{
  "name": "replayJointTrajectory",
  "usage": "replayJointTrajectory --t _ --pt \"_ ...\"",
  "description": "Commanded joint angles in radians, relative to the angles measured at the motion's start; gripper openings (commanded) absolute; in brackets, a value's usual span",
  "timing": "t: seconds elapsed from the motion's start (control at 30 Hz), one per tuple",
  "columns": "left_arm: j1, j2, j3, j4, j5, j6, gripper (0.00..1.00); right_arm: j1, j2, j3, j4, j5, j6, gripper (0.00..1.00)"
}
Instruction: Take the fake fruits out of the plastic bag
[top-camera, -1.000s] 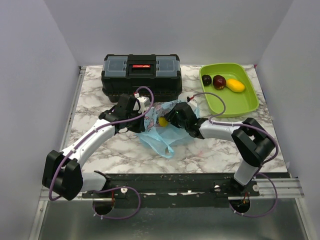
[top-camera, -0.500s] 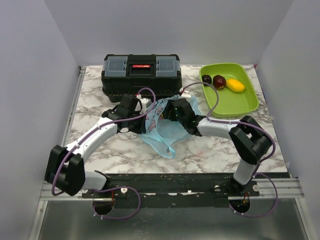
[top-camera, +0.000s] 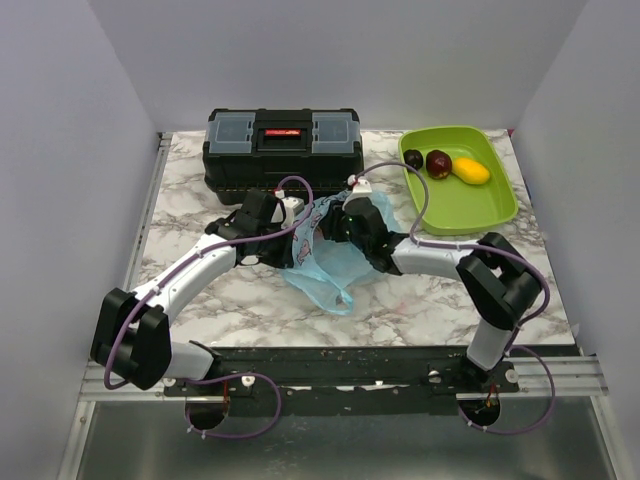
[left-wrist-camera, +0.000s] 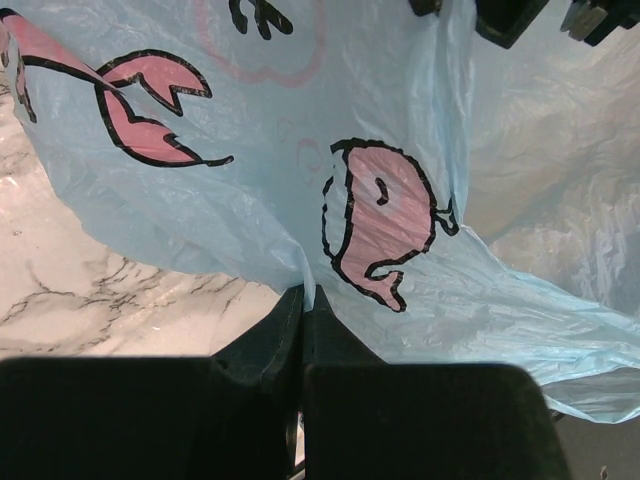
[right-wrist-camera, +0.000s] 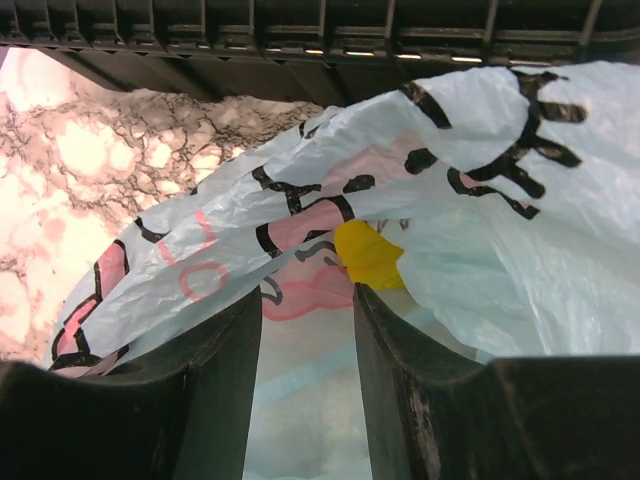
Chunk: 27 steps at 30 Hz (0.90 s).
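The light-blue plastic bag (top-camera: 335, 258) lies mid-table between my grippers. My left gripper (top-camera: 291, 236) is shut on a fold of the bag's edge (left-wrist-camera: 303, 292), holding it up; the printed film (left-wrist-camera: 380, 200) fills that view. My right gripper (top-camera: 347, 226) is open with its fingers in the bag's mouth (right-wrist-camera: 307, 300). One yellow fruit (right-wrist-camera: 368, 255) shows inside the bag, just beyond the right fingertip (right-wrist-camera: 385, 310), not between the jaws. It is hidden in the top view. A dark purple fruit (top-camera: 413, 158), a dark red fruit (top-camera: 438, 163) and a yellow-orange fruit (top-camera: 471, 171) lie in the tray.
The lime-green tray (top-camera: 480, 208) sits at the back right. A black toolbox (top-camera: 284, 152) stands at the back, just behind the bag, and fills the top of the right wrist view (right-wrist-camera: 320, 40). Marble tabletop (top-camera: 200, 190) surrounds the bag.
My right gripper has pushed back and left, deeper into the bag's mouth. The yellow fruit seen from above a second ago is now covered. My left gripper stayed almost in place, still holding the bag.
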<state>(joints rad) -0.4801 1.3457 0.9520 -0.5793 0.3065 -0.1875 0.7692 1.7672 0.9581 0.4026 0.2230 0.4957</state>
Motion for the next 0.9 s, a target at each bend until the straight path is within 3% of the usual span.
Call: replayJointTrajectory --t 0.0,0.33,0.63,0.87 --pt "-0.005 -0.002 0.021 -0.016 0.025 0.008 0.00 0.023 0.048 0.058 0.005 0.050 -0.051 0.46" --pt "-0.007 -0.006 0.022 -0.016 0.027 0.008 0.00 0.041 0.144 0.159 -0.070 0.188 -0.310 0.70" --pt "-0.007 -0.011 0.022 -0.015 0.025 0.010 0.00 0.041 0.242 0.214 -0.060 0.274 -0.415 0.80" --pt "-0.007 -0.013 0.021 -0.016 0.028 0.010 0.00 0.041 0.330 0.275 -0.039 0.492 -0.409 0.79"
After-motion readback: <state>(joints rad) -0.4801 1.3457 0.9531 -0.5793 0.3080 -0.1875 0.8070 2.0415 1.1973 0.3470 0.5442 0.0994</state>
